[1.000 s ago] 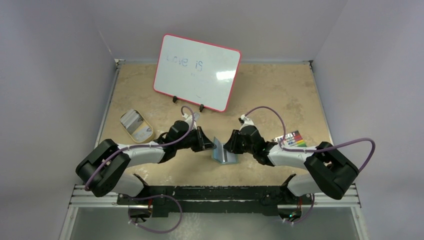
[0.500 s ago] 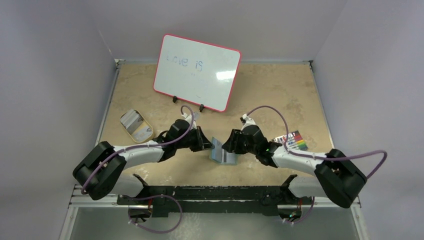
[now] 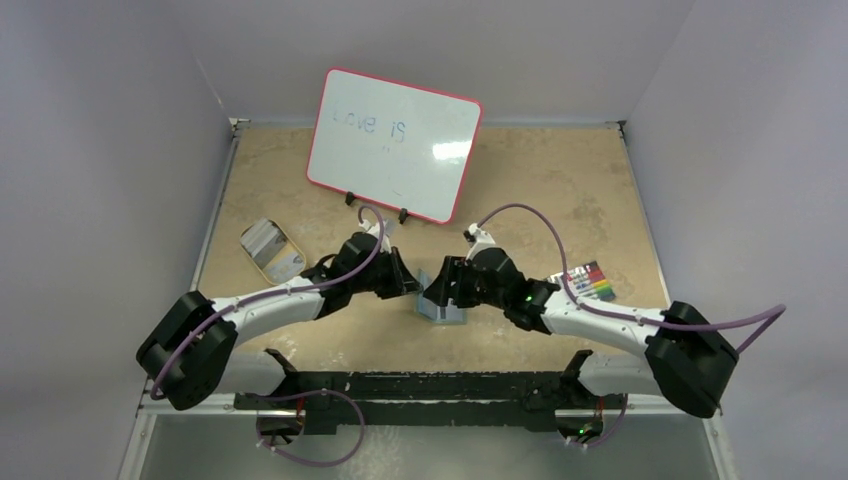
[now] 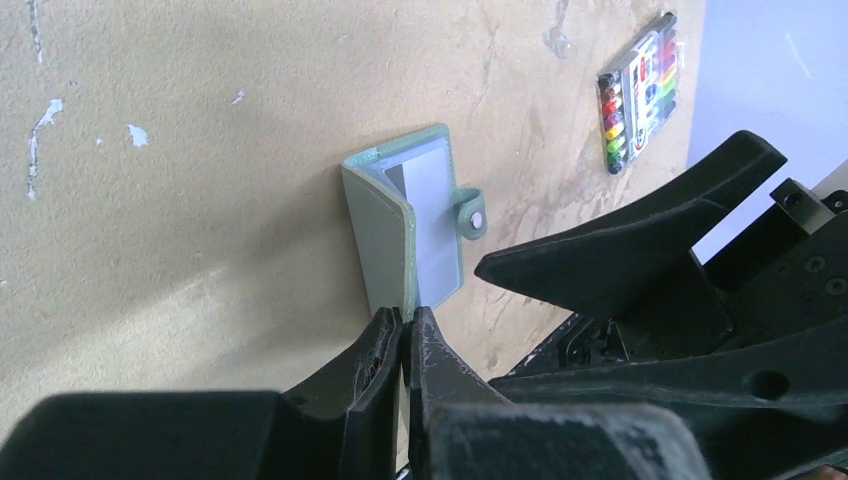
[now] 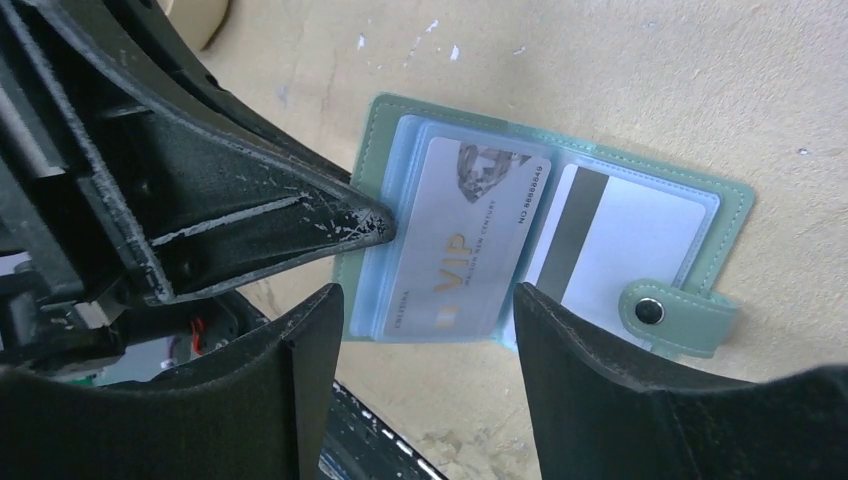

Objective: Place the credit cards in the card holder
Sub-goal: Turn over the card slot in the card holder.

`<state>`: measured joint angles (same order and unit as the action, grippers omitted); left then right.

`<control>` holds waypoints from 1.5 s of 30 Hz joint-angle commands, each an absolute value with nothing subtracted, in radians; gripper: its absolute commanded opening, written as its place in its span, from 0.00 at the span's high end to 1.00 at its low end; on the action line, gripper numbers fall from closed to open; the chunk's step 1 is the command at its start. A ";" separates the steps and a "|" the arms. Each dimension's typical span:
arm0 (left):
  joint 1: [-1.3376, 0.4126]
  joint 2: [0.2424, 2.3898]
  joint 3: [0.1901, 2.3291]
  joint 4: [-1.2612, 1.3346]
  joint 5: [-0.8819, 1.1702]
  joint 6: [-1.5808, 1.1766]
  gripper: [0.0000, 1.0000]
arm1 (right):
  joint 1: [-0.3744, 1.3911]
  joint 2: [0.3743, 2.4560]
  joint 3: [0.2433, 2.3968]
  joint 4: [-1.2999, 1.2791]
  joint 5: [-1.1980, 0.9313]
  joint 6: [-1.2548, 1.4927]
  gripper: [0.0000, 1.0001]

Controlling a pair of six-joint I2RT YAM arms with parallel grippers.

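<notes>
Lying open on the tan counter (image 3: pixel 560 190), the sage-green card holder (image 5: pixel 385 130) sits between the tips of the two arms with its clear pockets facing up. Two credit cards (image 5: pixel 450 295) show in those pockets. A pale VIP card (image 5: pixel 470 235) fills the holder's left half, and a whitish striped card (image 5: pixel 640 235) with a dark band fills the right half. The snap tab (image 5: pixel 680 315) juts from the holder's right edge. The left tool (image 4: pixel 403 345) is closed, its fingers pinched on the outer edge of the holder's left cover, which seems raised a little off the counter in the left wrist view. The right tool (image 5: pixel 420 350) stands spread wide above the holder's near edge, one finger to each side of the VIP card's end; whether either finger touches the holder cannot be told. A pink-framed whiteboard (image 3: pixel 393 143) stands propped beyond the holder. A marker set (image 3: pixel 583 281) lies to the holder's right, well apart. An oval tray (image 3: pixel 272 250) lies to the holder's left, also well apart.
</notes>
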<state>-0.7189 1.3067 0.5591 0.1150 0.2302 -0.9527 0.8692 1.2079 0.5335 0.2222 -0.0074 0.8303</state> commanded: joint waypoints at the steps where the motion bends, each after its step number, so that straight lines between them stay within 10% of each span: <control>1: -0.726 1.269 0.612 0.101 0.207 -0.941 1.00 | 0.895 1.250 0.594 0.204 0.047 0.848 0.36; 45: -0.730 1.306 0.630 0.023 0.186 -0.880 1.00 | 0.939 1.295 0.664 -0.006 0.228 0.840 0.43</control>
